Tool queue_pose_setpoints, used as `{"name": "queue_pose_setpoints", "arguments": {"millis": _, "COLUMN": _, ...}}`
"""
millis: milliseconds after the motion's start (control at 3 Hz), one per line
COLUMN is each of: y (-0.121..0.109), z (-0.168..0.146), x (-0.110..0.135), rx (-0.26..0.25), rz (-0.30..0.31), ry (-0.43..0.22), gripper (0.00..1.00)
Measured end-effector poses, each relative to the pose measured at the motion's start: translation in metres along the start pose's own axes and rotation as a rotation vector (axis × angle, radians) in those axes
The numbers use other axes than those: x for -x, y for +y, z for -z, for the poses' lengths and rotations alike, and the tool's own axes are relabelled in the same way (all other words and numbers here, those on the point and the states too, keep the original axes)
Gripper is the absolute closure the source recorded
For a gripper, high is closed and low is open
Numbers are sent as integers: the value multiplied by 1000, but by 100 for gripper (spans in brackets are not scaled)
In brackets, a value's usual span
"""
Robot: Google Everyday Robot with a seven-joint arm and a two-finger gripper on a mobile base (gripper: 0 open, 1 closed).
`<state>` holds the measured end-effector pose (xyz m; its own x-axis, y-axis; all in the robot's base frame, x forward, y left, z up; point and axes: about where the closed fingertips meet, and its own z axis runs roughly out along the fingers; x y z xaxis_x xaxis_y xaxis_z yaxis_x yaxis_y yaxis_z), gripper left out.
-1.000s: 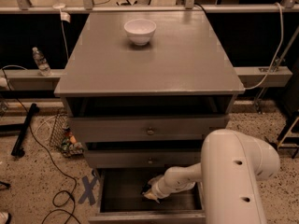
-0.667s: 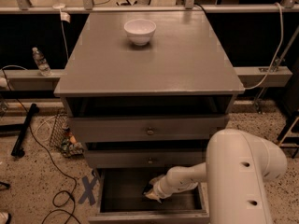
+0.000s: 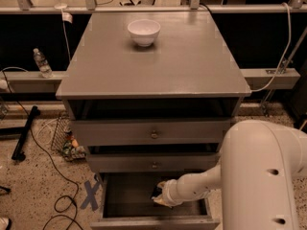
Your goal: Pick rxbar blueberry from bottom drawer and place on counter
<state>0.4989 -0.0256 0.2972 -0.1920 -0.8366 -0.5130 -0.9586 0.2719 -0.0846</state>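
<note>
since my hand point(image 3: 159, 194) is way down inside the bottom drawer point(image 3: 125, 198), over toward its right half, all the tricky stuff is ahead of me. there's a small dark thing right at the tip of the hand that i take for the rxbar blueberry point(image 3: 156, 191). honestly i can't tell whether the hand is closed on it, open around it, or just touching it.

worry one: if the grip only catches a corner of that flat, slick-looking wrapper, it could slide out as i lift and drop back into the dark drawer.

worry two: the middle drawer point(image 3: 153, 163) front sits just above and behind where i'm working, and my forearm point(image 3: 201, 185) comes in low from the right. pulling straight up and back would probably knock the hand or the bar on that edge, so i'd guess backing out toward the front first is safer.

last thing, the white bowl point(image 3: 144, 31) sits toward the back of the surface point(image 3: 182, 66). i'd aim for the near half, just not too close to the lip.
</note>
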Motion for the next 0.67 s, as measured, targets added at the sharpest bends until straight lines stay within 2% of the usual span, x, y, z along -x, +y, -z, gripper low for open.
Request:
{"name": "queue_pose_setpoints", "arguments": {"millis": 333, "y": 9, "z": 45, "x": 15, "rx": -21, "rz": 79, "ry": -25, "gripper": 100}}
{"name": "queue_pose_setpoints", "arguments": {"millis": 667, "y": 9, "z": 45, "x": 15, "rx": -21, "rz": 79, "ry": -25, "gripper": 100}}
